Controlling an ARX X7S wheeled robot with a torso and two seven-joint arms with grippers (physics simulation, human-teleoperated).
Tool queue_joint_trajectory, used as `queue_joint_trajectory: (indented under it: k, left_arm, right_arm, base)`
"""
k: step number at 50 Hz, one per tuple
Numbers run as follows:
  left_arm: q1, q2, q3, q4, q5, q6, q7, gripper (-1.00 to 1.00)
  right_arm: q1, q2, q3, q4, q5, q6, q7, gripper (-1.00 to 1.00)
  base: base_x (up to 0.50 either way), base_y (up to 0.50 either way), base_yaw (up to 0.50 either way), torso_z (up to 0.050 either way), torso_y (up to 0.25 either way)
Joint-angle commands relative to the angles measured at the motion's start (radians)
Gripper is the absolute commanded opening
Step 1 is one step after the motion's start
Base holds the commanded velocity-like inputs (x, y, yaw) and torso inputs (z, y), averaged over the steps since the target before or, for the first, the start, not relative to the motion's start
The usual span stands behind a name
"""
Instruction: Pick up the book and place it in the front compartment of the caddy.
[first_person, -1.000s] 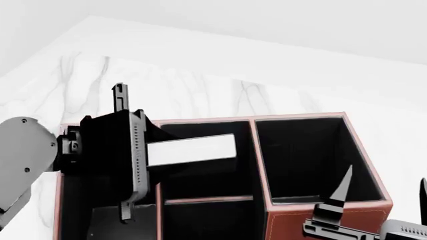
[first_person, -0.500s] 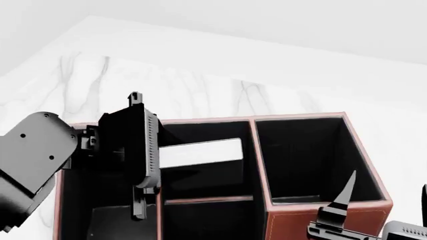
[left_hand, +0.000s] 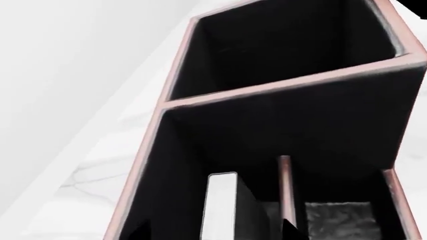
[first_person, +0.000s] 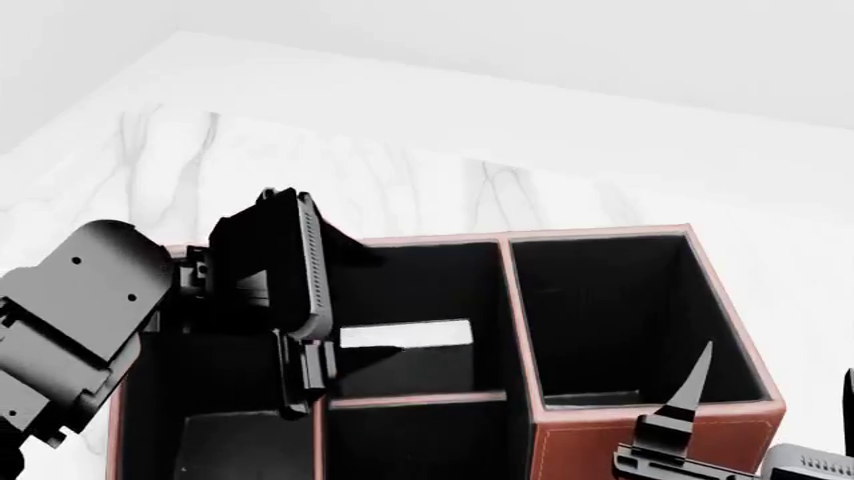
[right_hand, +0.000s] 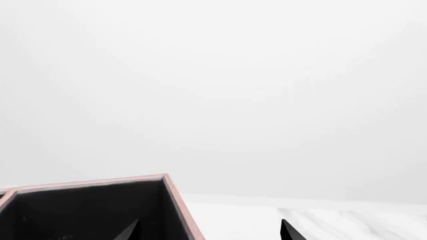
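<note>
The reddish-brown caddy (first_person: 601, 232) fills the lower head view. The book (first_person: 404, 333) stands inside its squarish middle pocket, the back compartment (first_person: 414, 285), behind the low pinkish divider (first_person: 414, 398); only its white page edge shows. My left gripper (first_person: 310, 300) hovers above that pocket's left side, open. In the left wrist view the book (left_hand: 219, 205) sits deep between the spread fingertips of the left gripper (left_hand: 217, 232), which stand apart from it. My right gripper (first_person: 770, 385) is open by the caddy's near right corner, holding nothing.
A tall pocket (first_person: 614, 320) takes the caddy's right side, and a long narrow pocket (first_person: 214, 440) runs along its left. White marble surface (first_person: 400, 170) lies behind. The right wrist view shows the caddy's tall corner rim (right_hand: 177, 195) ahead of the right gripper (right_hand: 208, 231).
The book has dropped lower into the pocket, let go by the left gripper. That gripper has come down a little and moved to the right. The right gripper has hardly moved.
</note>
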Motion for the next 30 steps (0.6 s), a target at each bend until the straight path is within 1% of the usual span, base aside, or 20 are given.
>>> queue_joint_trajectory:
  k: [1, 6, 8, 10, 12, 15, 16, 17, 18, 19, 20, 22, 24, 25, 27, 29, 30]
  left_arm:
    - [0.028, -0.014, -0.014, 0.115, 0.009, -0.054, -0.004, 1.0]
    - [0.066, -0.076, -0.011, 0.291, -0.004, -0.15, -0.025, 1.0]
    - [0.076, -0.102, -0.026, 0.367, -0.018, -0.197, -0.056, 1.0]
    - [0.097, -0.138, -0.047, 0.473, -0.038, -0.239, -0.087, 1.0]
    - [0.131, -0.188, -0.077, 0.624, -0.056, -0.296, -0.159, 1.0]
    - [0.188, -0.255, -0.102, 0.804, -0.075, -0.334, -0.216, 1.0]
    - [0.241, -0.293, -0.14, 0.919, -0.085, -0.333, -0.289, 1.0]
    - [0.262, -0.308, -0.156, 0.974, -0.096, -0.35, -0.322, 1.0]
    - [0.262, -0.309, -0.156, 0.977, -0.096, -0.352, -0.323, 1.0]
    - [0.315, -0.341, -0.195, 1.087, -0.111, -0.358, -0.394, 1.0]
    - [0.366, -0.376, -0.21, 1.182, -0.082, -0.36, -0.468, 1.0]
    - [0.426, -0.412, -0.24, 1.272, -0.096, -0.352, -0.517, 1.0]
    - [0.48, -0.433, -0.285, 1.353, -0.136, -0.369, -0.577, 1.0]
    - [0.523, -0.441, -0.31, 1.398, -0.125, -0.368, -0.644, 1.0]
    - [0.573, -0.444, -0.359, 1.458, -0.182, -0.409, -0.714, 1.0]
    - [0.633, -0.448, -0.393, 1.503, -0.196, -0.387, -0.767, 1.0]
    - [0.69, -0.448, -0.433, 1.547, -0.225, -0.384, -0.824, 1.0]
  right_arm:
    - [-0.006, -0.014, 0.014, 0.019, -0.005, -0.004, -0.026, 1.0]
    - [-0.006, -0.012, 0.012, 0.01, -0.004, 0.0, -0.025, 1.0]
    - [-0.008, -0.009, 0.012, -0.004, -0.004, 0.006, -0.022, 1.0]
    - [-0.008, -0.007, 0.013, -0.016, 0.0, 0.013, -0.02, 1.0]
    - [-0.01, -0.006, 0.011, -0.024, -0.004, 0.012, -0.018, 1.0]
    - [-0.012, -0.003, 0.014, -0.041, 0.0, 0.018, -0.014, 1.0]
    - [-0.014, -0.002, 0.014, -0.055, -0.002, 0.02, -0.011, 1.0]
    - [-0.016, -0.002, 0.013, -0.059, -0.004, 0.018, -0.01, 1.0]
    - [-0.016, -0.001, 0.013, -0.059, -0.004, 0.018, -0.01, 1.0]
    - [-0.017, -0.001, 0.014, -0.07, -0.003, 0.02, -0.007, 1.0]
    - [-0.02, -0.003, 0.016, -0.08, -0.009, 0.013, -0.001, 1.0]
    - [-0.022, -0.001, 0.017, -0.095, -0.011, 0.016, 0.005, 1.0]
    - [-0.023, 0.0, 0.018, -0.109, -0.009, 0.021, 0.008, 1.0]
    - [-0.026, 0.0, 0.018, -0.122, -0.016, 0.016, 0.013, 1.0]
    - [-0.03, -0.001, 0.021, -0.139, -0.019, 0.012, 0.019, 1.0]
    - [-0.035, -0.002, 0.025, -0.159, -0.02, 0.001, 0.024, 1.0]
    - [-0.04, -0.004, 0.023, -0.175, -0.033, -0.015, 0.029, 1.0]
  base:
    - [0.0, 0.0, 0.0, 0.0, 0.0]
    - [0.0, 0.0, 0.0, 0.0, 0.0]
    - [0.0, 0.0, 0.0, 0.0, 0.0]
    - [0.0, 0.0, 0.0, 0.0, 0.0]
    - [0.0, 0.0, 0.0, 0.0, 0.0]
    - [0.0, 0.0, 0.0, 0.0, 0.0]
    - [0.0, 0.0, 0.0, 0.0, 0.0]
    - [0.0, 0.0, 0.0, 0.0, 0.0]
    - [0.0, 0.0, 0.0, 0.0, 0.0]
    - [0.0, 0.0, 0.0, 0.0, 0.0]
    - [0.0, 0.0, 0.0, 0.0, 0.0]
    - [0.0, 0.0, 0.0, 0.0, 0.0]
    - [0.0, 0.0, 0.0, 0.0, 0.0]
    - [0.0, 0.0, 0.0, 0.0, 0.0]
    - [0.0, 0.0, 0.0, 0.0, 0.0]
    - [0.0, 0.0, 0.0, 0.0, 0.0]
    - [0.0, 0.0, 0.0, 0.0, 0.0]
